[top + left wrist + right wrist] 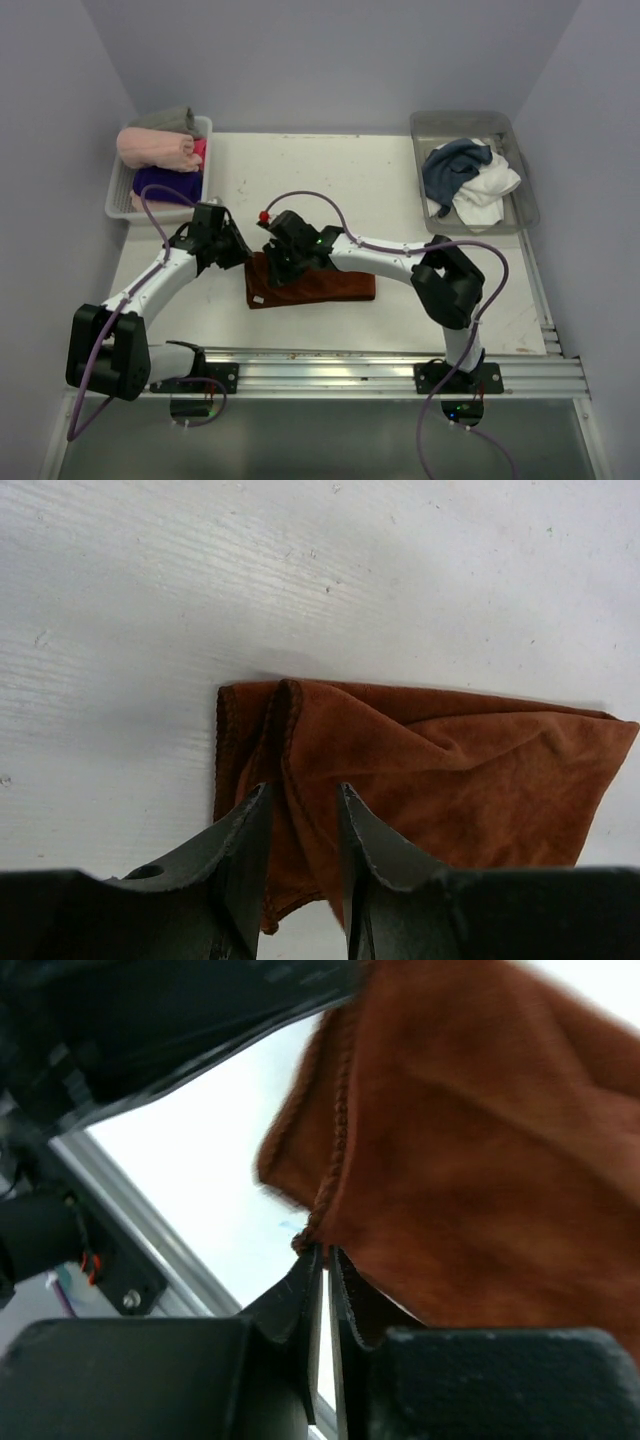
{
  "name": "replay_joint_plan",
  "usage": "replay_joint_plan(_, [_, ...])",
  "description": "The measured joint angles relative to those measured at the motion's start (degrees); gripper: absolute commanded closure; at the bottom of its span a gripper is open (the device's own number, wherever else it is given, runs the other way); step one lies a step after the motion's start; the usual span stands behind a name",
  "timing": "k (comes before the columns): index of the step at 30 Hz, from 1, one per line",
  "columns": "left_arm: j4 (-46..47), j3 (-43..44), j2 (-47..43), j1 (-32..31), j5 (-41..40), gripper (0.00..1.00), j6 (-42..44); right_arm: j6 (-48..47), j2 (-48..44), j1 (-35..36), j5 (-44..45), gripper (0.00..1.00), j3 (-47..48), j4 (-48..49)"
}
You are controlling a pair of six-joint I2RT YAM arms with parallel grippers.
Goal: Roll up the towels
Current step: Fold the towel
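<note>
The rust-brown towel (330, 285) lies folded in the middle of the table, its long side running left to right. My left gripper (240, 255) is at its left end. In the left wrist view a raised fold of the towel (450, 770) fills the gap of that gripper (304, 788), whose jaws are partly closed on it. My right gripper (275, 268) is beside it, over the same end. In the right wrist view this gripper (326, 1250) pinches the hemmed corner of the towel (470, 1160), lifted off the table. A dark slate-blue towel (452, 168) and a white towel (490, 190) lie crumpled in the right bin.
A clear bin (525, 200) stands at the back right. A white basket (118, 195) at the back left holds a pale pink roll (155, 148), a purple roll (165, 183) and a grey cloth (170, 118). A metal rail (380, 365) runs along the near edge.
</note>
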Motion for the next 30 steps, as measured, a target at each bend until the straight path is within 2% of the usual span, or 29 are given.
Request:
replay_joint_plan(2, [0.0, 0.1, 0.0, 0.0, 0.0, 0.64, 0.0, -0.2, 0.6, 1.6, -0.8, 0.85, 0.4, 0.2])
replay_joint_plan(6, [0.1, 0.9, 0.8, 0.0, 0.3, 0.64, -0.2, -0.1, 2.0, 2.2, -2.0, 0.58, 1.1, 0.5])
replay_joint_plan(10, [0.8, 1.9, 2.1, 0.0, 1.5, 0.65, -0.2, -0.3, 3.2, 1.6, -2.8, 0.46, 1.9, 0.4])
replay_joint_plan(21, [2.7, 2.3, 2.7, 0.0, 4.7, 0.67, -0.3, -0.4, 3.2, 1.4, -3.0, 0.44, 3.1, 0.5])
replay_joint_plan(30, [3.6, -1.0, 5.7, 0.0, 5.9, 0.69, -0.3, -0.3, 3.2, 1.4, -2.8, 0.44, 3.1, 0.4])
